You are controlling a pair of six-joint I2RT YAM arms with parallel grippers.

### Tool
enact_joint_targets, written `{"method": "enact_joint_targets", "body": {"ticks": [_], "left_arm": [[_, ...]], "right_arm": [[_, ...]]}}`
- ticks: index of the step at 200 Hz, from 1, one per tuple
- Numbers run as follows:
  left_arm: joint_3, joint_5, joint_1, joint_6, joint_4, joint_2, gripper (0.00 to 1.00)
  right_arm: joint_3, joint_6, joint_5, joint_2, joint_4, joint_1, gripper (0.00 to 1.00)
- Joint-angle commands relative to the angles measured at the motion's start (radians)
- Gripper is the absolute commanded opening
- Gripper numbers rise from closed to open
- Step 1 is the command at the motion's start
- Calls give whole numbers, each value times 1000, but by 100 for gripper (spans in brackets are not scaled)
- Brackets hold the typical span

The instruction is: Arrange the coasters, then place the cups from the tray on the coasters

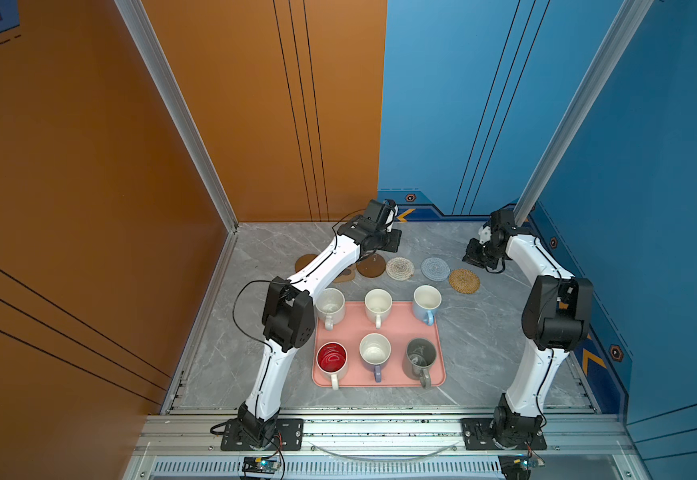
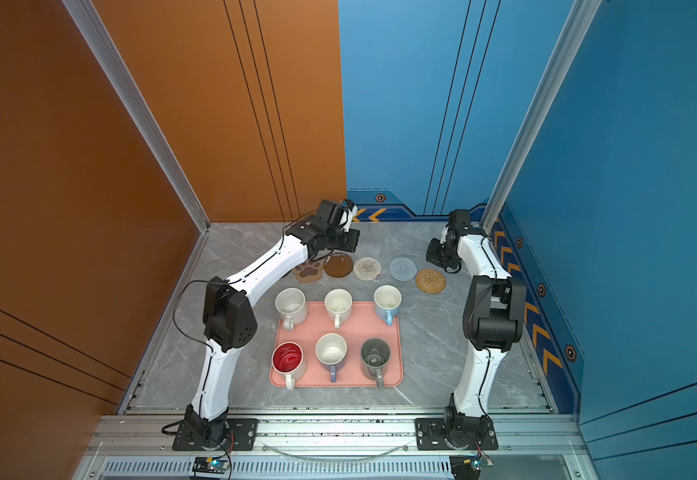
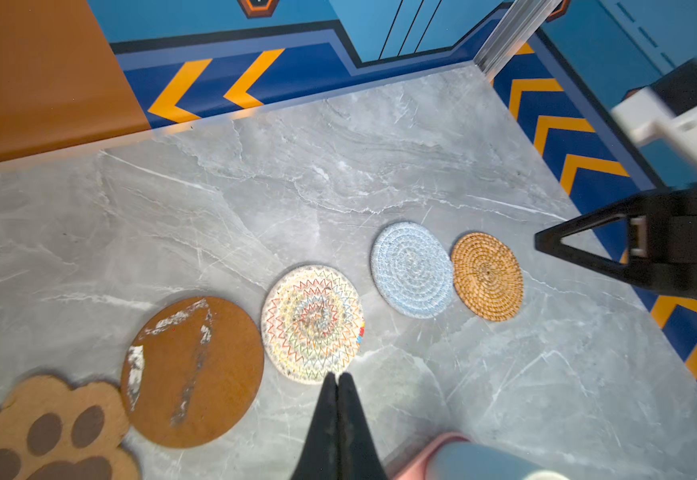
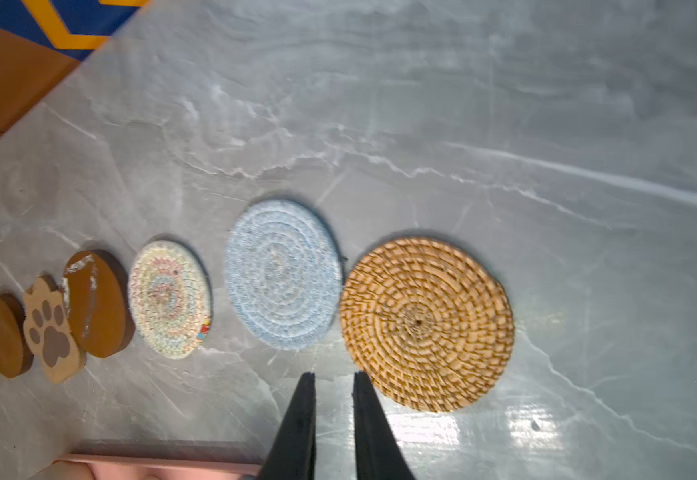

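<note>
**Coaster row crowded at both ends: spacing to be finished before any cup is lifted**

In the top left view the six coasters (image 1: 400,268) are seen in a row between the tray (image 1: 396,328) and the desk's (image 1: 483,340) far edge. All six cups (image 1: 378,301) are seen on the tray, at the desk's middle. At the row's left end the paw (image 2: 308,271) is touched by a brown disc (image 2: 338,266).

In the left wrist view the left gripper (image 3: 337,376) is seen empty, fingers pressed together, just beside the cream round (image 3: 312,324). The blue round (image 3: 412,270) and rattan round (image 3: 487,276) are seen edge to edge.

In the right wrist view the right gripper (image 4: 334,376) is seen with fingers slightly spread, nothing between them, near those two rounds. The paw is seen wedged between two brown discs; whether it overlaps them cannot be told.

The crowded coasters are probably best parted by sliding under a pressed fingertip, since such flat mats are judged hard to pinch. Room for a cup's handle should be left between neighbours.
</note>
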Motion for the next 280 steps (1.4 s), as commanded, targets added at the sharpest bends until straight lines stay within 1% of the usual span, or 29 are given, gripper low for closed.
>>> {"method": "enact_joint_targets", "body": {"ticks": [1, 20, 39, 43, 63, 104, 164, 280], "left_arm": [[-96, -41, 16, 43, 38, -88, 0], [-170, -48, 16, 63, 38, -150, 0], [-246, -52, 16, 75, 37, -210, 0], [-261, -56, 15, 76, 38, -221, 0], [-330, -75, 16, 85, 38, -272, 0], [-426, -109, 16, 86, 38, -347, 0], [-500, -135, 13, 46, 40, -403, 0], [-565, -148, 9, 6, 63, -461, 0]], "right_arm": [[-45, -15, 26, 30, -23, -14, 7], [-58, -16, 27, 54, -12, -20, 4], [-62, -12, 30, 69, -8, -23, 4], [-64, -12, 31, 99, -6, -23, 4], [-75, -1, 23, 126, 11, -23, 4], [-67, 12, 46, 184, 12, -30, 4], [-28, 29, 81, 232, 11, -47, 3], [76, 61, 56, 302, 9, -58, 3]]}}
